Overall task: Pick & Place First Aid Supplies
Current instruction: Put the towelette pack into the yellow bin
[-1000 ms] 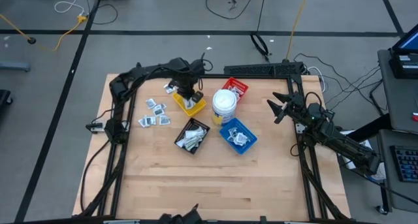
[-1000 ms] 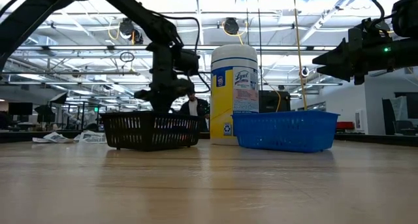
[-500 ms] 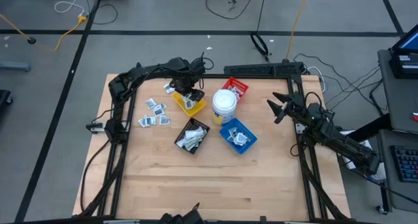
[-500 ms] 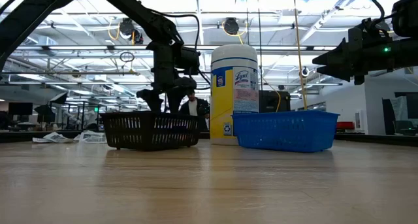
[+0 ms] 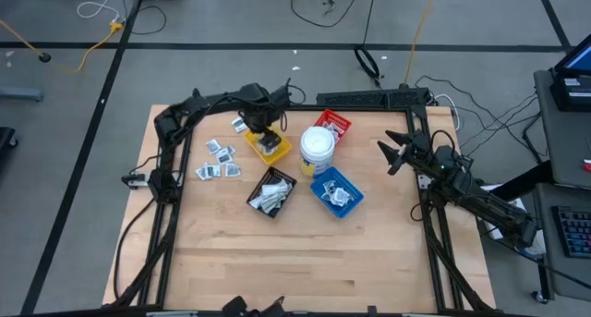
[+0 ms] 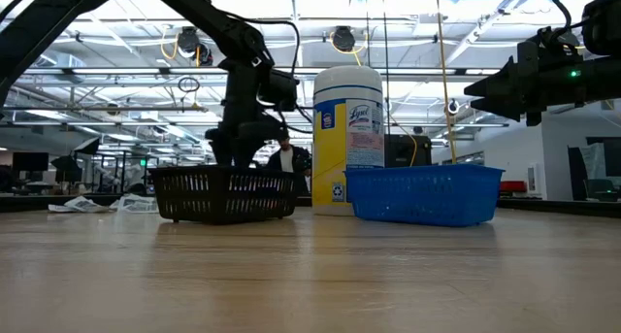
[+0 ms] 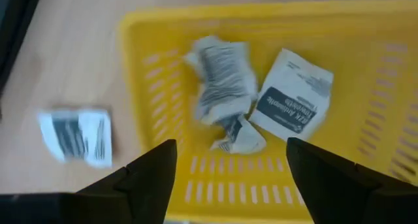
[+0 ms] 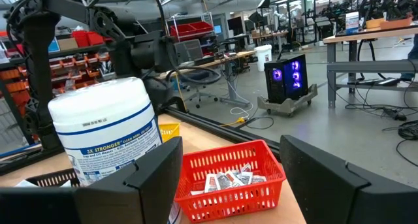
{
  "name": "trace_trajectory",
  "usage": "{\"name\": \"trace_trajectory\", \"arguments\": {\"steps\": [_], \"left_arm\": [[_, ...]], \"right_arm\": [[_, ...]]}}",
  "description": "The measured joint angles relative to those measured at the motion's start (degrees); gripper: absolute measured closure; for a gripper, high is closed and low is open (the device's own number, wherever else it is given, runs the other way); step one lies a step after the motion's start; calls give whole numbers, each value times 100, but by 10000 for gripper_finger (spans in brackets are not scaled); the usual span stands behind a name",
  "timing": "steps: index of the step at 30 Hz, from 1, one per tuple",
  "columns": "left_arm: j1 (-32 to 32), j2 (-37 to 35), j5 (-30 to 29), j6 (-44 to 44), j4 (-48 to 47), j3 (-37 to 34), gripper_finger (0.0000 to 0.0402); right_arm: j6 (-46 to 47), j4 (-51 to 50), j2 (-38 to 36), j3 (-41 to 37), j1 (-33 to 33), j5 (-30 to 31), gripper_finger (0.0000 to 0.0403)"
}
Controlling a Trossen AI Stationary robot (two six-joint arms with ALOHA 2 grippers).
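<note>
Packets [image 7: 286, 106] of first aid supplies lie crumpled in the yellow tray [image 7: 366, 61] at the centre of the left wrist view, directly under the left gripper [image 7: 228, 185], whose fingers stand spread with nothing between them. In the high view more loose packets [image 5: 220, 160] sit on the table [image 5: 277, 252] left of centre, just beside that tray, and others fill the black tray [image 5: 271, 192], blue tray [image 5: 336, 189] and red tray [image 5: 334, 125]. The main risk, I judge, is the next pick: the loose packets lie close together (some touching), so a descent slightly off could pinch two at once or skid one away. The right gripper [image 5: 395, 154] waits at mid-right, fingers apart, near the white tub [image 5: 317, 145].
</note>
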Motion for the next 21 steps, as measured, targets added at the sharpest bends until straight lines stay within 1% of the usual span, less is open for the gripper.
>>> {"name": "trace_trajectory", "arguments": {"steps": [3,6,12,16,21], "left_arm": [[-72,0,18,582,7,0,119],[-83,0,18,610,1,0,121],[-70,-38,16,552,-7,0,115],[-53,-273,16,930,-143,0,118],[-21,-647,16,1315,-533,0,120]], "right_arm": [[-1,0,0,0,-1,0,149],[-2,0,-1,0,0,0,149],[-1,0,0,-1,0,0,149],[-1,0,0,0,0,0,149],[0,0,0,-2,0,0,149]]}}
